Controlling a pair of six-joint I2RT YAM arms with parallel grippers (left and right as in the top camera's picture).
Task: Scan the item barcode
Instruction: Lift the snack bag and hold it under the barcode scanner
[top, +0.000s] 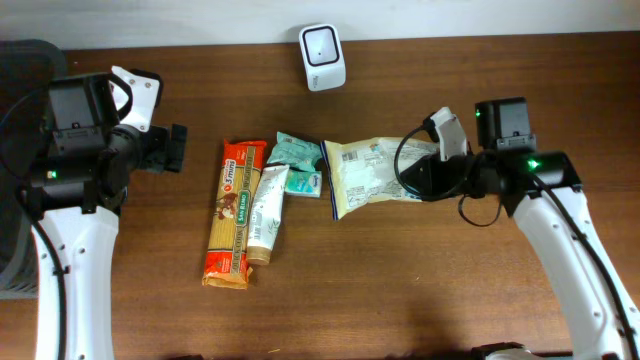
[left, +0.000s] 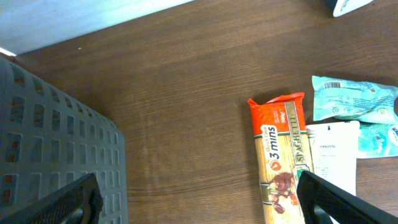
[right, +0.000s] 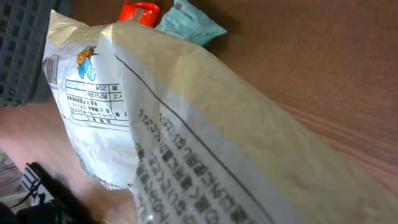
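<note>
The item, a cream snack bag (top: 368, 172) with printed labels, lies tilted right of the table's middle. My right gripper (top: 420, 178) is shut on the bag's right end. In the right wrist view the bag (right: 205, 124) fills much of the frame. I cannot make out a barcode among the print. The white scanner (top: 322, 57) stands at the back edge, beyond the bag. My left gripper (top: 176, 150) hangs open over bare wood at the left; its two black fingers (left: 329, 199) stand wide apart with nothing between them.
An orange spaghetti pack (top: 230, 215), a white tube (top: 266, 212) and two teal packets (top: 297, 152) lie left of the bag. A grey slatted basket (left: 50, 143) stands at the far left edge.
</note>
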